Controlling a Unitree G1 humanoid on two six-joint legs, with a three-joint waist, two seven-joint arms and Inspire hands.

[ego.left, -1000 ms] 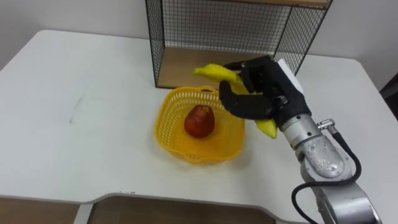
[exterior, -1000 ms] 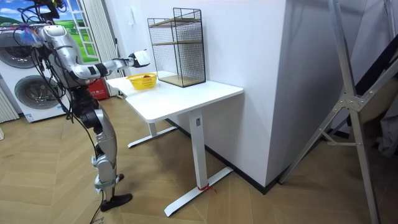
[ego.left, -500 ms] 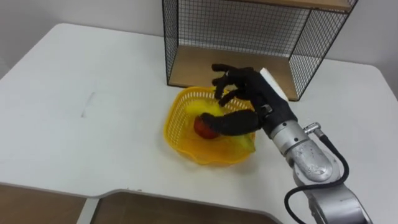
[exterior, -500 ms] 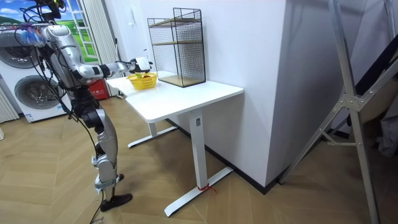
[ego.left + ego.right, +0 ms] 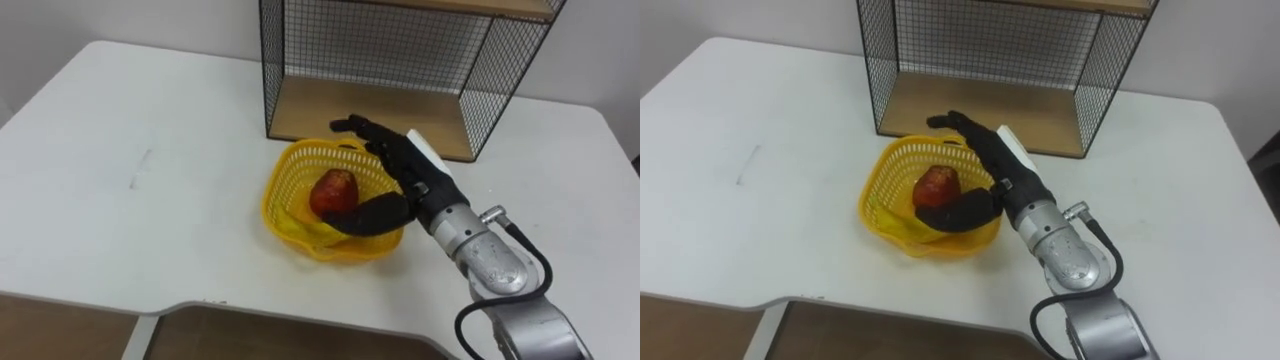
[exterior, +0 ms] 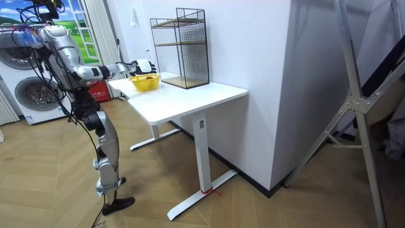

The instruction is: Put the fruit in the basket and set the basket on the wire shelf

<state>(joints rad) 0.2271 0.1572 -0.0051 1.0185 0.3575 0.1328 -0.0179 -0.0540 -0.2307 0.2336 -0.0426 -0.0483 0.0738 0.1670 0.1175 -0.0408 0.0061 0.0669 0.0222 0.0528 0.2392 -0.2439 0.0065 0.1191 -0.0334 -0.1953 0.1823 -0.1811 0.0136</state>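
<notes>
The right robot hand [image 5: 405, 175] reaches over the yellow basket [image 5: 273, 185] on the bench [image 5: 150, 150], its fingers spread wide and its thumb inside beside the apple [image 5: 333, 190]. The banana [image 5: 297, 228] lies in the basket, which stands just before the wire shelf [image 5: 400, 50].

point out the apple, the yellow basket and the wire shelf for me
apple [image 5: 333, 188]: left eye view, on its red upper side
basket [image 5: 275, 190]: left eye view, on its left wall just below the rim
wire shelf [image 5: 350, 108]: left eye view, on its wooden bottom board
</notes>
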